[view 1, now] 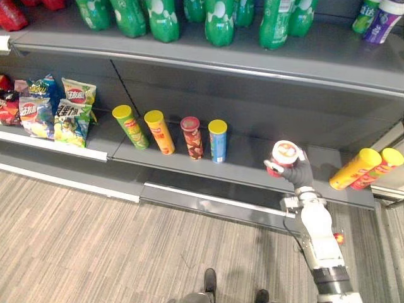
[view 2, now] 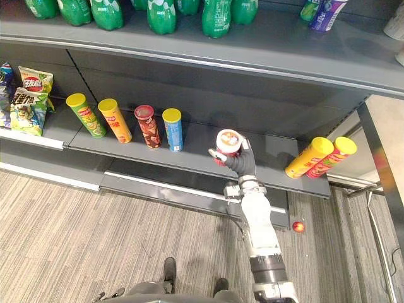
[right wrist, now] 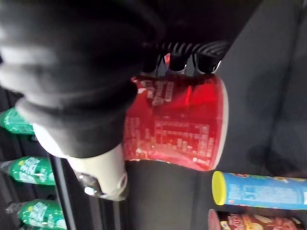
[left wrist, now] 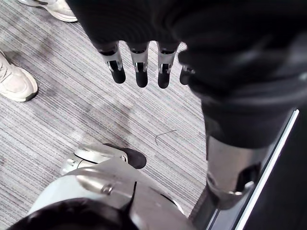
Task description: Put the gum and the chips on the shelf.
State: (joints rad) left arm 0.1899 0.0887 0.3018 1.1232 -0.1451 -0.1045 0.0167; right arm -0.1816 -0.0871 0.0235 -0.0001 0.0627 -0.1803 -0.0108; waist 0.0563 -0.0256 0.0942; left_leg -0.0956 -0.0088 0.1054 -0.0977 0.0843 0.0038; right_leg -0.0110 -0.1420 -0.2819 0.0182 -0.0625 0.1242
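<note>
Right hand (view 1: 298, 172) has its fingers clamped round the tub (view 1: 285, 153), which looks light, stiff, probably slick, and is best gripped mid-wall. Left hand (left wrist: 140, 69) hangs, fingers straight.

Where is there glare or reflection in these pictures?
Left eye view: pale reflections streak the base panel below the lower shelf. Right wrist view: a bright sheen on the side of the red cup in the right robot hand. Left wrist view: no glare on the floor beneath the left robot hand.

A shop aisle: grey retail shelves (view 1: 252, 161) of chip tubes (view 1: 218, 140), snack bags (view 1: 71, 120) and green bottles (view 1: 218, 22).
</note>
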